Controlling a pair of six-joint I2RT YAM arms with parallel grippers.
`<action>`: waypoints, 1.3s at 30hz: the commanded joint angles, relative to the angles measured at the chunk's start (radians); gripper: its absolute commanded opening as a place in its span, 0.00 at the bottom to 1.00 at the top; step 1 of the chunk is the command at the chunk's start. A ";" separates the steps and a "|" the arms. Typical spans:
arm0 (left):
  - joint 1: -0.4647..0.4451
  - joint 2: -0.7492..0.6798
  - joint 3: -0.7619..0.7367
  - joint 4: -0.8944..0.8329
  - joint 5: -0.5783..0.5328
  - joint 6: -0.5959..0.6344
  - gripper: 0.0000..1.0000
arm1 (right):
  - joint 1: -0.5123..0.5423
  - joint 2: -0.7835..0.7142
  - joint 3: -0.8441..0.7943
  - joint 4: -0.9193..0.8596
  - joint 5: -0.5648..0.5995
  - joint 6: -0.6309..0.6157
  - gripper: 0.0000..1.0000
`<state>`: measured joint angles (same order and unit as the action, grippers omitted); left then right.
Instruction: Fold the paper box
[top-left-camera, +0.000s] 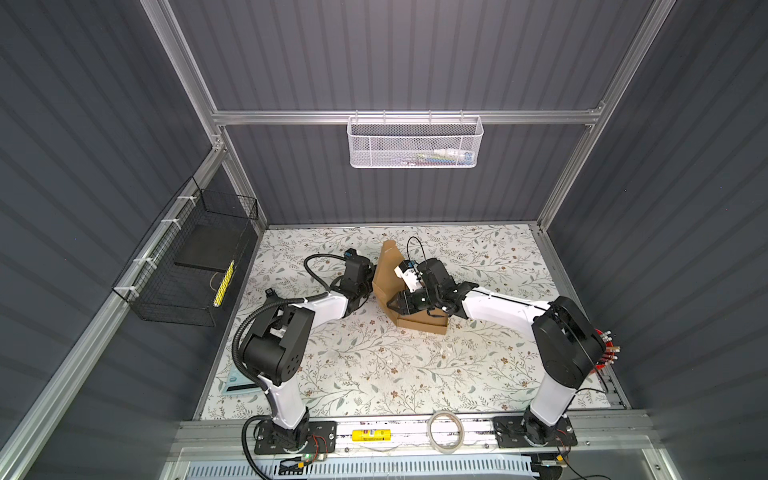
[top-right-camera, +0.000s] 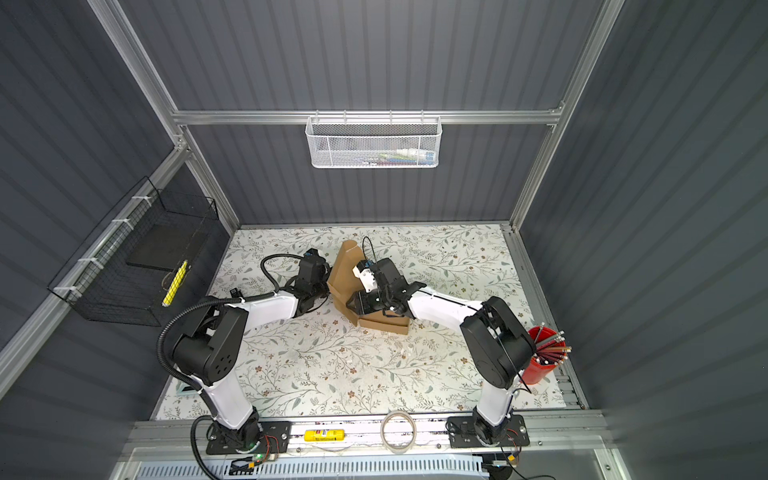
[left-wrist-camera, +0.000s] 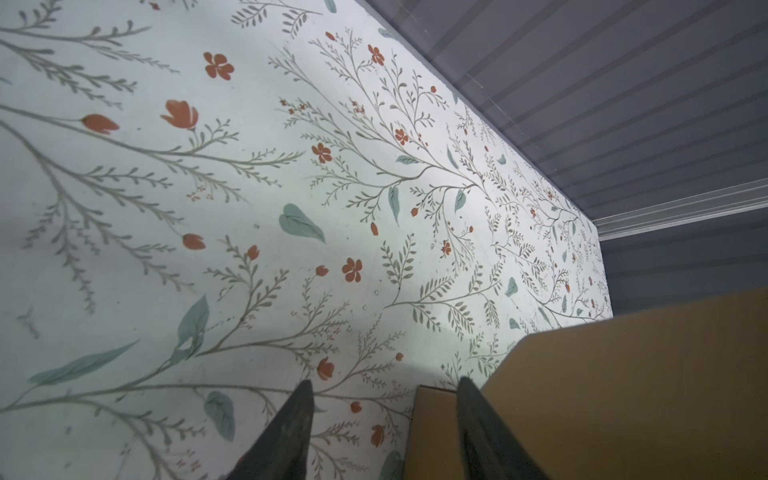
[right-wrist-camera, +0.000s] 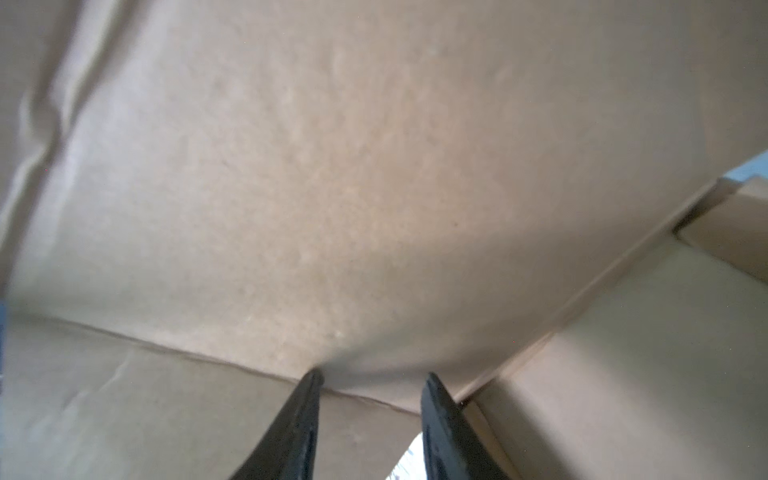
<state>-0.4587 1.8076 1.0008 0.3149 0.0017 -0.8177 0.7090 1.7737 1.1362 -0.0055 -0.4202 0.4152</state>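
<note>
Both top views show the paper box (top-left-camera: 386, 274) on the table (top-left-camera: 374, 365), which we judge half folded, one large flap upright and unclosed, with left gripper (left-wrist-camera: 384, 384) and right gripper (right-wrist-camera: 374, 376) parted, grasping nothing.

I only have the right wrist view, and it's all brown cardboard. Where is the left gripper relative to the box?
Observer: The left gripper sits outside the brown corrugated cardboard paper box, by the outer side of its raised panel.
Operator: Closed on anything?
Observer: No, jaws open; the left wrist view shows floral tabletop through the gap.
Operator: Is the box lifted?
Observer: In both top views its base appears to rest on the tabletop.
</note>
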 joint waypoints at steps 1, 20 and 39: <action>0.006 0.033 0.050 -0.008 0.035 0.028 0.55 | 0.009 0.016 -0.015 0.072 -0.003 0.043 0.42; 0.022 -0.010 0.053 -0.035 0.082 0.065 0.54 | 0.008 -0.142 -0.152 0.083 0.233 0.053 0.42; 0.040 -0.340 -0.176 -0.172 -0.003 0.144 0.58 | -0.058 -0.421 -0.343 -0.009 0.319 0.011 0.43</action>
<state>-0.4259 1.5246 0.8467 0.1989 0.0330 -0.7143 0.6598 1.3823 0.8124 0.0158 -0.1257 0.4465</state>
